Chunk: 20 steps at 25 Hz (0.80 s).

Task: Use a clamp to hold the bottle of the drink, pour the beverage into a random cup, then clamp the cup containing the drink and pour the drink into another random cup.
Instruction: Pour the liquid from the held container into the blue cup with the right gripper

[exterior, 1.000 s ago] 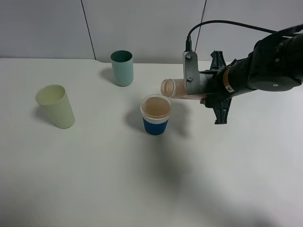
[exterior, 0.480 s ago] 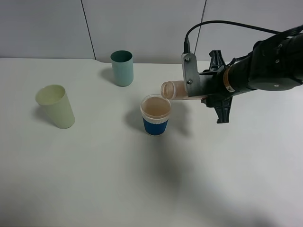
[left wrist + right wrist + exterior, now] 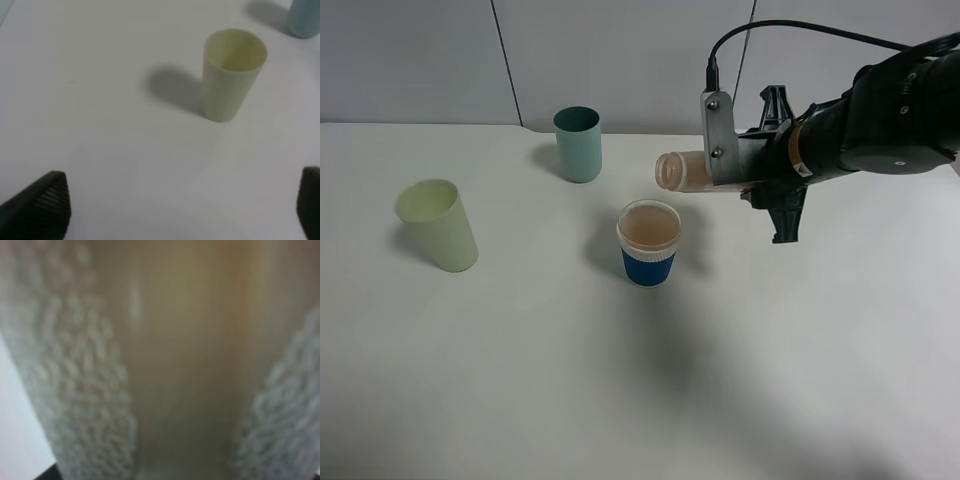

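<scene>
White table [image 3: 520, 380] lies under two grippers. The right clamp [image 3: 712, 168] pinches one bottle [image 3: 680, 170] sideways, its mouth just above the blue-banded cup [image 3: 649, 243], which stands mid-table holding beige beverage [image 3: 649, 227]. Of three cups, the teal tumbler [image 3: 578, 144] stands by the far edge and the pale green tumbler [image 3: 438, 225] nearer the left edge. The left gripper [image 3: 175, 207] gapes wide, empty.

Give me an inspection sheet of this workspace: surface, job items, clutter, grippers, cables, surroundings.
Surface: white table, no spill seen.
Job's things: bottle held on its side, mouth raised above the blue-banded cup, not touching; cup holds beige-pink beverage; teal tumbler upright at the back.
Clutter: pale green tumbler, upright, left side.
Grippers: right gripper shut on the bottle; left gripper open, holding nothing.
Cables: black cable arching over the right arm.
Surroundings: grey wall panels behind.
</scene>
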Available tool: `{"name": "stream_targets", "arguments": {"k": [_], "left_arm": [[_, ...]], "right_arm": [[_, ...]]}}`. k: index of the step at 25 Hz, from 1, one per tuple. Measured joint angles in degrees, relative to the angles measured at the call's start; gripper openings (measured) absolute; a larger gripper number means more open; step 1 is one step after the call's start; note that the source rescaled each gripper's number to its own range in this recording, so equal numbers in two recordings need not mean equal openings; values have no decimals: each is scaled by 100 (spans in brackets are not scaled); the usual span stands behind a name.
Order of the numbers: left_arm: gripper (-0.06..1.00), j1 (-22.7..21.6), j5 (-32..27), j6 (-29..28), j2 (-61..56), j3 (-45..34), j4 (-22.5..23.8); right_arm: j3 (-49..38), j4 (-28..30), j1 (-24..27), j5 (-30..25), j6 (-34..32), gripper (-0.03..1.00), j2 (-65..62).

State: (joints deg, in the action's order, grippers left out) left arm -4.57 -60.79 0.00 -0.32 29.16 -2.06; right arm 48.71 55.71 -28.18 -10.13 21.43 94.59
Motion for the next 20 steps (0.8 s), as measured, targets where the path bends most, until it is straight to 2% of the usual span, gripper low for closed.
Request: {"name": "stream_targets", "arguments": {"k": [20], "left_arm": [[67, 0, 0, 0, 0, 0, 0]], "right_arm": [[5, 0, -139, -134, 415, 1, 4]]}}
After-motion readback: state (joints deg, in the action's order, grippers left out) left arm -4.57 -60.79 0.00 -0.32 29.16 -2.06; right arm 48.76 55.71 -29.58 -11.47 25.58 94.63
